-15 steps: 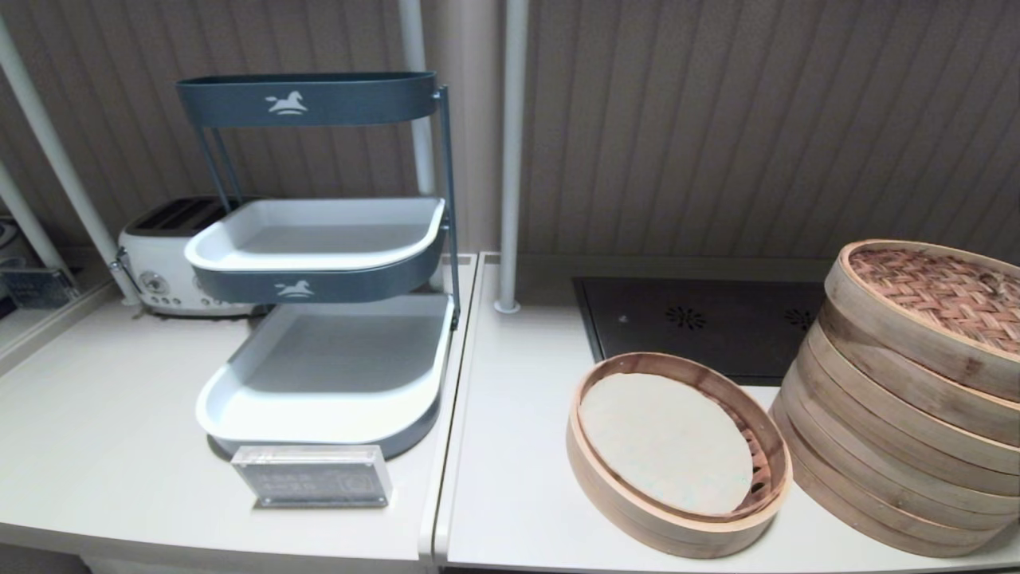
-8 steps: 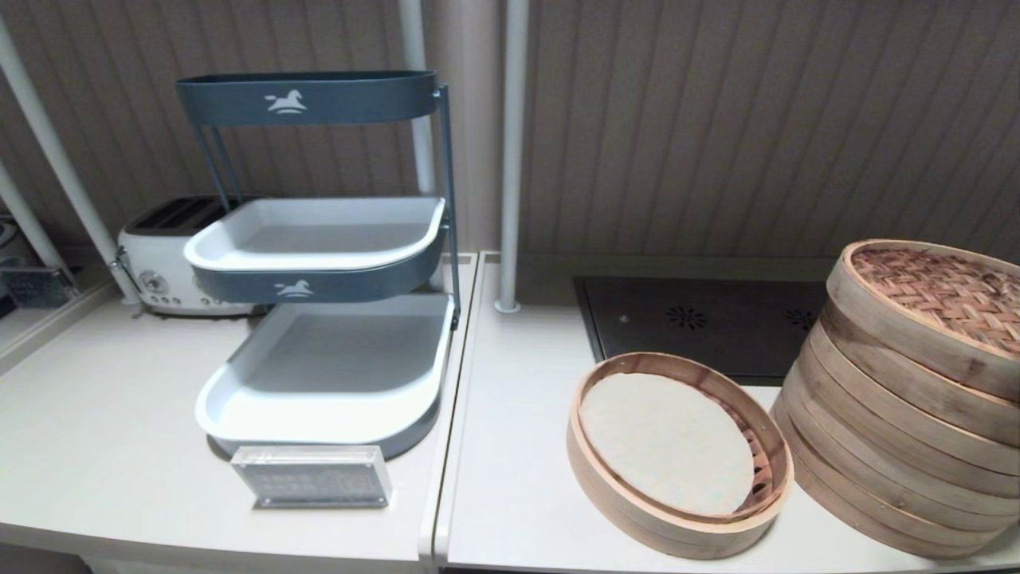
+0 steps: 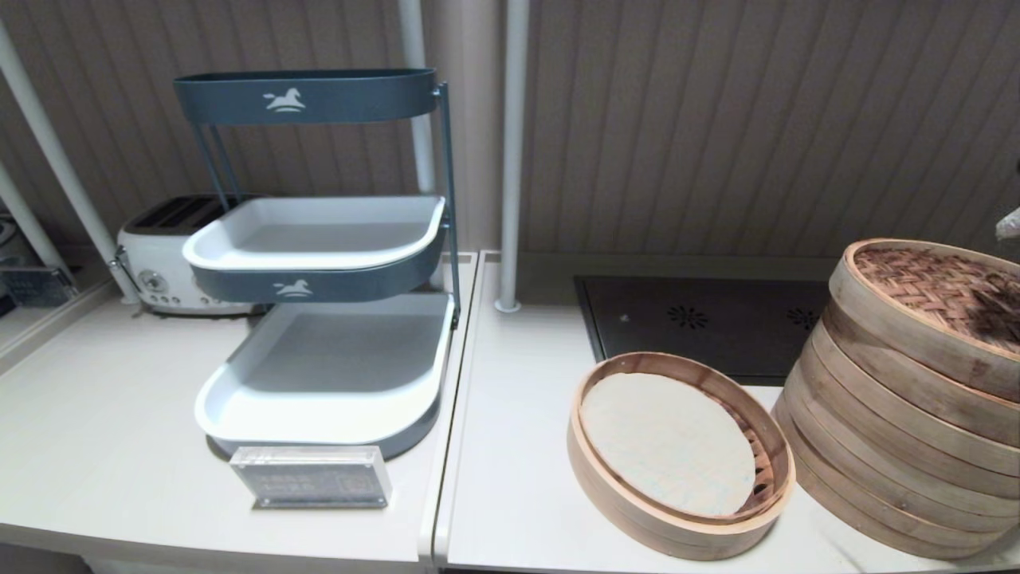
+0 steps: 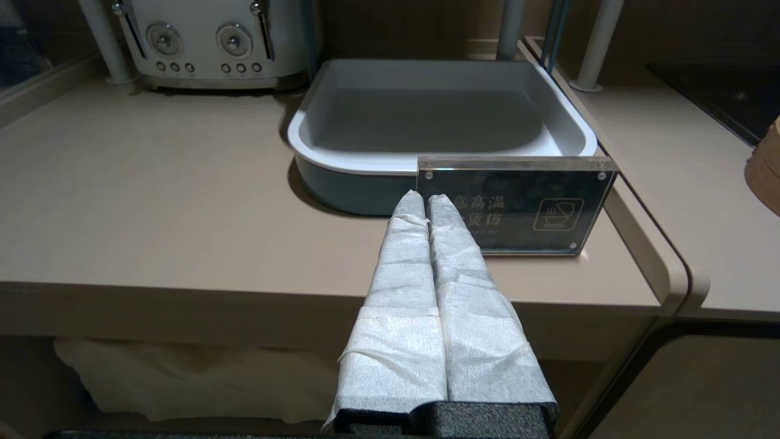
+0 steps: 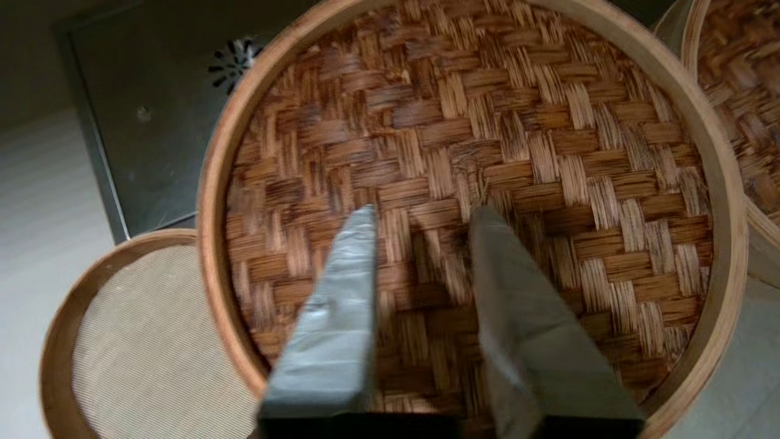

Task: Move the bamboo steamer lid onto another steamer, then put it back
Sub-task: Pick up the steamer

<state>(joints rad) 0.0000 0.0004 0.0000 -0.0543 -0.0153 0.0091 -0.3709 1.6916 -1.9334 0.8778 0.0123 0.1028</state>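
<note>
- The right gripper [image 5: 420, 210] hangs just above the lid [image 5: 469, 171], its 2 fingers [image 5: 341, 305] apart and holding nothing.
- The lid sits on the tall steamer [image 3: 892, 446] at the right edge of the head view, clear of the low basket [image 3: 677, 454] at lower centre.
- Judged light, stiff and rough-woven; the centre loop handle looks the best hold, though I cannot pick it out here.
- The left gripper [image 4: 425, 198], fingers together, idles before the desk [image 4: 152, 201].
</note>
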